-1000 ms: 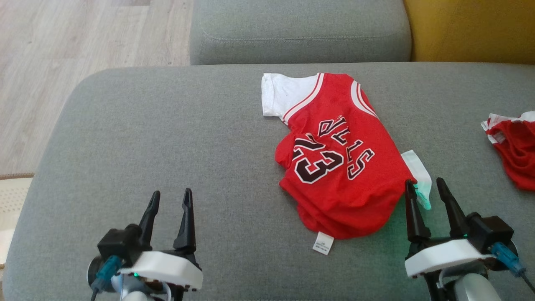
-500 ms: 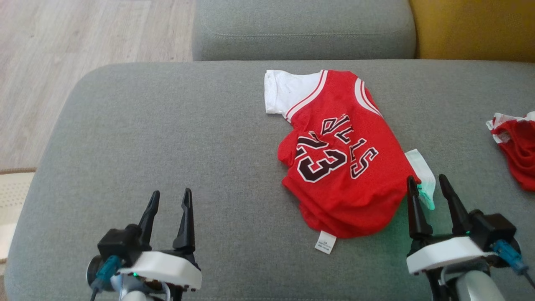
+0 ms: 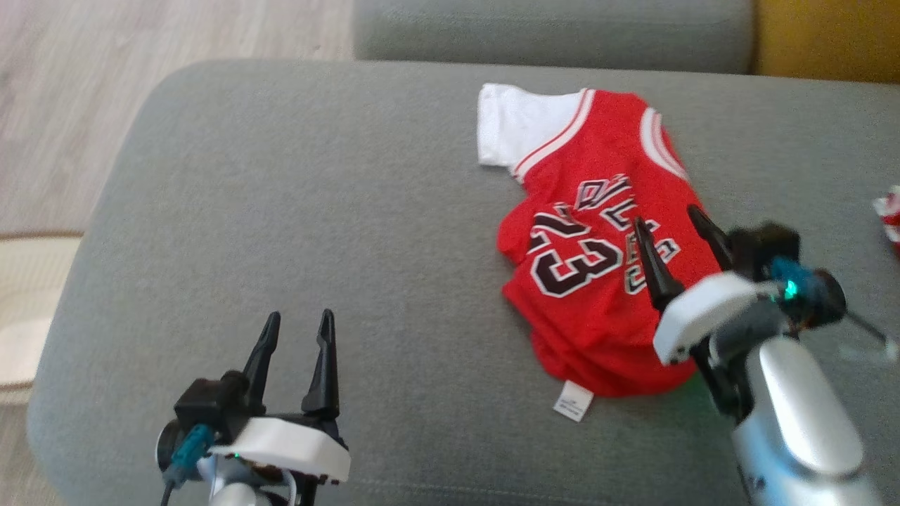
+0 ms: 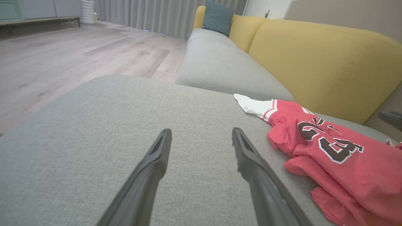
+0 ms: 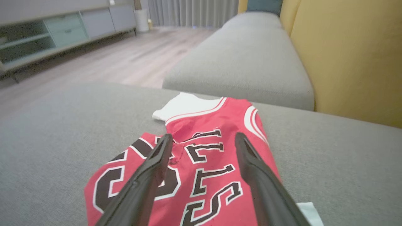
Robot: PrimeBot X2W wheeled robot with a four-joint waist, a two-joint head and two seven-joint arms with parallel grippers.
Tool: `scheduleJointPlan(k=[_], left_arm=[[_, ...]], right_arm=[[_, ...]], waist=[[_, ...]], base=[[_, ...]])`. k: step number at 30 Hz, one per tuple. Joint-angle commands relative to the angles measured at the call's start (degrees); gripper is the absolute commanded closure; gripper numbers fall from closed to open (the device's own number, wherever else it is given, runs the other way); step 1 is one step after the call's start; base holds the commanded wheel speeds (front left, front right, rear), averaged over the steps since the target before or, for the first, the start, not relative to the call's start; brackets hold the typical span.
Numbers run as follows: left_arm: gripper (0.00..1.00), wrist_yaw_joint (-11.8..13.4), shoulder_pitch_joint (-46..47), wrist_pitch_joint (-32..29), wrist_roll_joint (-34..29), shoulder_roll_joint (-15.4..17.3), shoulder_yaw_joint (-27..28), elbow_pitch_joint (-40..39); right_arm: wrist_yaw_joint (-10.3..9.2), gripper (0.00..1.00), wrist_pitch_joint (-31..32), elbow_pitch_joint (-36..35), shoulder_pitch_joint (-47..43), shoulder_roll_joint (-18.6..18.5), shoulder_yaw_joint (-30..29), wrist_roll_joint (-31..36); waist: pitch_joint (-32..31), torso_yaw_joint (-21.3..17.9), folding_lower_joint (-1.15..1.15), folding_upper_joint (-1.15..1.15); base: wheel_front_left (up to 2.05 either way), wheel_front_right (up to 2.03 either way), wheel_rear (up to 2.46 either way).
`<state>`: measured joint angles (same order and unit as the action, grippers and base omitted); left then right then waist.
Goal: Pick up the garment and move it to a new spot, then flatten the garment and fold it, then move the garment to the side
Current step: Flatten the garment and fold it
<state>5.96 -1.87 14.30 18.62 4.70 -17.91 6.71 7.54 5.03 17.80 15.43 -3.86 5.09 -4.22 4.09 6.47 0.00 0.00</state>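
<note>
Right gripper (image 3: 664, 218): forward and inward since a second ago, off the right hem of the jersey (image 3: 583, 309) and now over its lettering. My head camera has shifted too.
Right jaws: spread wide, nothing in them.
Jersey: red, number 23, lying rumpled on the grey cushion (image 3: 281, 211), right of centre. White sleeve (image 3: 517, 123) at the far left corner, white tag (image 3: 573, 402) poking out at the near hem.
Jersey against claw: in the right wrist view both fingers straddle the black letters, with cloth beneath and between them. I can't tell whether the tips touch the fabric.
Left gripper (image 3: 300, 316): low over bare cushion, well apart from the jersey, which lies off to its right.
Left jaws: released, empty.
</note>
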Motion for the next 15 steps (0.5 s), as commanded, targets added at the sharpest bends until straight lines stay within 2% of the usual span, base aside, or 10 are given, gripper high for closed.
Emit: scheduleJointPlan(k=[1, 2, 9, 13, 14, 15], left_arm=[[0.0, -0.4, 3.3, 0.7, -0.4, -0.5, 1.8, -2.1], [0.0, -0.4, 3.3, 0.7, -0.4, -0.5, 1.8, -2.1], [0.0, -1.1, 4.3, 0.7, -0.1, -1.5, 1.4, -1.3], [0.0, -1.3, 4.3, 0.7, 0.1, -1.7, 1.6, -1.1], [0.0, -1.3, 4.3, 0.7, 0.1, -1.7, 1.6, -1.1], [0.0, -1.4, 4.3, 0.7, 0.1, -1.7, 1.6, -1.1]], right_arm=[[-0.05, 0.0, 2.9, 0.2, 3.9, -1.7, 2.6, -1.1], [-0.05, 0.0, 2.9, 0.2, 3.9, -1.7, 2.6, -1.1], [-0.05, 0.0, 18.6, 10.5, 12.0, -8.8, 8.6, -8.8], [-0.05, 0.0, 23.2, 12.8, 13.1, -11.0, 11.1, -13.5], [-0.05, 0.16, 24.0, 13.1, 13.3, -11.4, 11.7, -14.5], [-0.05, 0.54, 24.4, 13.4, 13.6, -11.8, 12.2, -15.2]], waist=[[2.0, 2.1, 0.0, 0.0], [2.0, 2.1, 0.0, 0.0], [5.1, 7.8, 0.0, 0.0], [5.4, 9.6, 0.0, 0.0], [5.5, 9.8, 0.0, 0.0], [5.6, 10.0, 0.0, 0.0]], base=[[0.0, 0.0, 0.0], [0.0, 0.0, 0.0], [0.0, 0.0, 0.0], [0.0, 0.0, 0.0], [0.0, 0.0, 0.0], [0.0, 0.0, 0.0]])
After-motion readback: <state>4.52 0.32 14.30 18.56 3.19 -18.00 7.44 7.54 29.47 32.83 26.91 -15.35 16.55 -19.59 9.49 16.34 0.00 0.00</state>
